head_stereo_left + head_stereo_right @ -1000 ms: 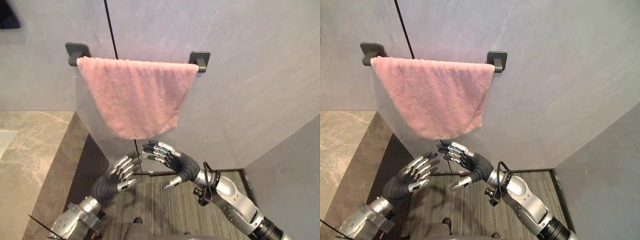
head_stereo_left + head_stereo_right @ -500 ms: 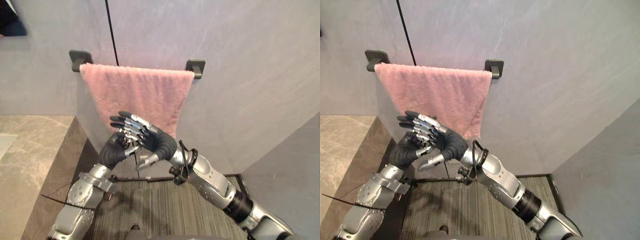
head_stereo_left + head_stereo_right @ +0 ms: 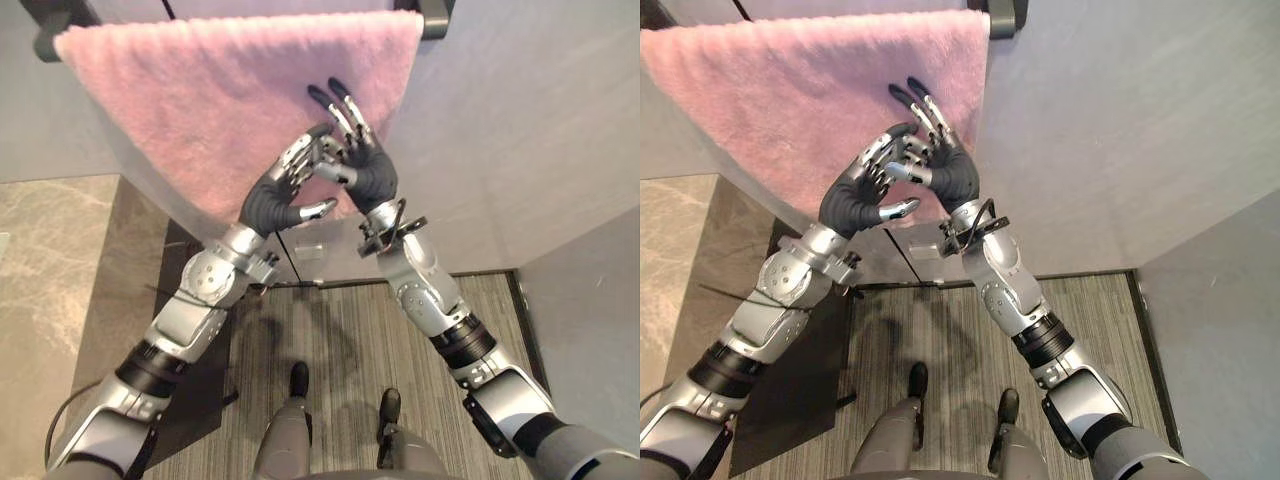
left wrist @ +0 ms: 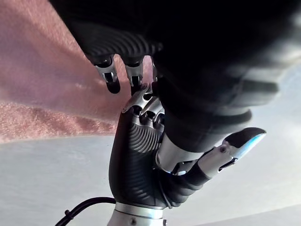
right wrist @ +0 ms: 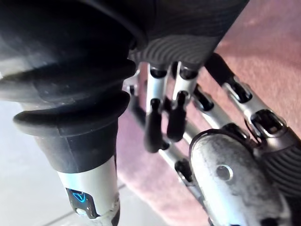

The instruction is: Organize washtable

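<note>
Towel [image 3: 200, 100], pink, is hung between dark wall brackets [image 3: 436, 14] and spans 10 to 1 o'clock in the head views, presumably so that it is kept off the washtable. Both hands are raised before its 5 o'clock corner, apparently so that its hang can be straightened. The right hand [image 3: 368, 170] is held with two fingers straight toward 11 o'clock, and the left hand [image 3: 275, 195], at its 8 o'clock, is loosely bent with thumb out; no cloth is seen pinched, and contact cannot be confirmed.
</note>
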Controlling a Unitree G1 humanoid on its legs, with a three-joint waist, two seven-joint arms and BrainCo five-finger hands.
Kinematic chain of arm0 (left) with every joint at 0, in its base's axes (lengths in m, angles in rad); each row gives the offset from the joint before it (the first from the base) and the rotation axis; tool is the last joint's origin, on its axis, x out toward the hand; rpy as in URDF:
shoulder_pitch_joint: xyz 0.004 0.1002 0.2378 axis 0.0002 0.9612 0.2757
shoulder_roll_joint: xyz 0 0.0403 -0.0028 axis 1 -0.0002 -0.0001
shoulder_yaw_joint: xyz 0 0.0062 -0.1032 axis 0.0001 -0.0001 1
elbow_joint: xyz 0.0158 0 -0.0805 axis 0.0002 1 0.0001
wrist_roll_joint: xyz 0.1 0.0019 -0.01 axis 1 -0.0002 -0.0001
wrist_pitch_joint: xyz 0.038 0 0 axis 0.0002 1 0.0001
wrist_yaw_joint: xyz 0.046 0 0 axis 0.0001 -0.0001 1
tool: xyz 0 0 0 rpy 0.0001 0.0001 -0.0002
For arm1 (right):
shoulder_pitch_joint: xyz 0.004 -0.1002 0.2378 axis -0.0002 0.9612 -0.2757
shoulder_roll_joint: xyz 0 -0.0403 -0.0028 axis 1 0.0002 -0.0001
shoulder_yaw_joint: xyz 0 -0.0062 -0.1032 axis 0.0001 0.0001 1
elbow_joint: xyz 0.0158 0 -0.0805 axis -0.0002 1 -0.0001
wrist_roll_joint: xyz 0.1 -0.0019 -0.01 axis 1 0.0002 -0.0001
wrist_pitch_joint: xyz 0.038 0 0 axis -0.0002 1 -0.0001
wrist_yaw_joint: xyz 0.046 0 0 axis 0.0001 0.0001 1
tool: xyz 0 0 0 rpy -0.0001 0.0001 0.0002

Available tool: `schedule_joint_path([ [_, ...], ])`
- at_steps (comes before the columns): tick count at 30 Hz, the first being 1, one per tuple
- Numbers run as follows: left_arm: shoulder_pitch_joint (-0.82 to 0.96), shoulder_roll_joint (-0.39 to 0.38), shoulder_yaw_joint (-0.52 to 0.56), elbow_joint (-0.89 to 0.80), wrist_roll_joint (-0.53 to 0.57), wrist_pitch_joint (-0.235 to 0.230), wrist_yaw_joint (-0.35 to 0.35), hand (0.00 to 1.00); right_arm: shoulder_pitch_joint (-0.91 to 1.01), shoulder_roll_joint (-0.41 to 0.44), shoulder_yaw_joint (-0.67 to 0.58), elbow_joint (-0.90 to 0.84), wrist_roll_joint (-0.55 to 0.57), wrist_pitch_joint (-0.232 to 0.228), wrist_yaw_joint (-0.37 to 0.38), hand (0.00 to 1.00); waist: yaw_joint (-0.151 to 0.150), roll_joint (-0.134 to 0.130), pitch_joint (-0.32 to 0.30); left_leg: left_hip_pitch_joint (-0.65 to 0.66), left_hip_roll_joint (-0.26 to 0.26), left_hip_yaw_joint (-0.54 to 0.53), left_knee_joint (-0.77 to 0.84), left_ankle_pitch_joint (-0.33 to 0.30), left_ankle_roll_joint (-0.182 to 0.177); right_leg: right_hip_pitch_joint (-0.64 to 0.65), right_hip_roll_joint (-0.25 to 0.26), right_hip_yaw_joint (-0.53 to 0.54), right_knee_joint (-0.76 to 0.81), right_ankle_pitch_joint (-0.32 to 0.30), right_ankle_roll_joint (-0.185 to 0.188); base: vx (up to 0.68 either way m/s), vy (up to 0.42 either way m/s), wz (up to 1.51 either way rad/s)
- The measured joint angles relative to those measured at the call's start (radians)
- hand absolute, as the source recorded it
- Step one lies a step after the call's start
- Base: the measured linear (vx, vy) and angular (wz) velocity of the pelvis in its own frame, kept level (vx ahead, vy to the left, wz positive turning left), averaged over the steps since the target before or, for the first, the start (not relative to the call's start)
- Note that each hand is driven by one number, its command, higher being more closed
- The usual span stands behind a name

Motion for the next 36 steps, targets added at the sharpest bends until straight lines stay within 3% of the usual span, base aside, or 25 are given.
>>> schedule_joint_path([
  [4, -0.087, 0.020, -0.044, 0.075, 0.005, 0.000, 0.001, 0.00, -0.037, -0.020, -0.003, 0.033, 0.032, 0.004, -0.018, 0.00, -0.001, 0.008, 0.018, -0.025, 0.010, 0.005, -0.001, 0.005, -0.001, -0.034, 0.002, 0.003, 0.013, 0.000, 0.000, -0.01, -0.018, -0.03],
  [7, -0.120, 0.021, -0.048, 0.142, 0.068, -0.002, 0.025, 0.00, -0.037, -0.026, 0.018, 0.033, 0.052, 0.008, -0.020, 0.00, -0.006, 0.007, 0.022, -0.029, 0.011, 0.013, -0.003, 0.005, -0.002, -0.044, 0.002, 0.008, 0.016, 0.000, 0.000, 0.01, -0.003, -0.06],
  [9, -0.136, 0.019, -0.037, 0.226, 0.197, 0.007, 0.067, 0.00, -0.037, -0.026, 0.051, 0.030, 0.057, 0.010, -0.016, 0.00, -0.026, 0.007, 0.023, -0.029, 0.012, 0.016, -0.005, 0.005, -0.002, -0.045, 0.003, 0.010, 0.016, 0.000, 0.000, 0.00, 0.000, 0.00],
  [12, -0.136, 0.008, 0.002, 0.286, 0.335, 0.010, 0.092, 0.00, -0.031, -0.028, 0.062, 0.029, 0.057, 0.010, 0.009, 0.00, -0.031, 0.007, 0.040, -0.029, 0.013, 0.020, -0.005, 0.005, -0.002, -0.047, 0.003, 0.015, 0.016, 0.000, 0.000, 0.00, 0.000, -0.01],
  [23, -0.106, -0.004, 0.196, 0.446, 0.381, 0.029, 0.109, 0.00, 0.098, -0.060, 0.096, 0.026, 0.048, 0.025, 0.059, 0.00, -0.035, 0.006, 0.060, -0.029, 0.016, 0.037, -0.006, 0.005, -0.002, -0.059, 0.005, 0.029, 0.022, 0.000, 0.000, -0.01, -0.001, -0.03],
  [27, -0.006, -0.001, 0.274, 0.448, 0.376, 0.030, 0.090, 0.00, 0.229, -0.095, 0.092, -0.061, 0.025, 0.043, 0.081, 0.00, -0.047, 0.006, 0.059, -0.027, 0.016, 0.039, -0.011, 0.005, -0.002, -0.057, 0.005, 0.028, 0.018, 0.000, 0.000, 0.00, 0.000, 0.00],
  [34, 0.307, -0.039, 0.286, 0.431, 0.380, 0.048, -0.038, 0.00, 0.591, -0.104, -0.029, -0.062, -0.186, 0.082, 0.117, 0.00, -0.054, 0.004, 0.058, 0.049, 0.019, 0.054, -0.020, -0.003, -0.005, 0.014, 0.006, 0.029, 0.010, -0.017, 0.002, 0.02, -0.004, -0.01],
  [35, 0.626, -0.179, 0.293, 0.485, 0.484, 0.051, -0.115, 0.00, 0.768, -0.058, -0.142, 0.205, -0.370, 0.120, 0.139, 0.00, -0.053, -0.019, -0.017, 0.117, 0.015, 0.051, -0.033, -0.011, -0.007, 0.087, 0.009, 0.025, -0.015, -0.023, 0.001, 0.02, 0.007, 0.06],
  [36, 0.640, -0.178, 0.294, 0.516, 0.493, 0.052, -0.119, 0.00, 0.768, -0.059, -0.142, 0.238, -0.388, 0.126, 0.140, 0.00, -0.052, -0.024, -0.028, 0.118, 0.014, 0.049, -0.033, -0.011, -0.007, 0.096, 0.010, 0.023, -0.027, -0.020, 0.004, -0.02, 0.016, 0.05],
])
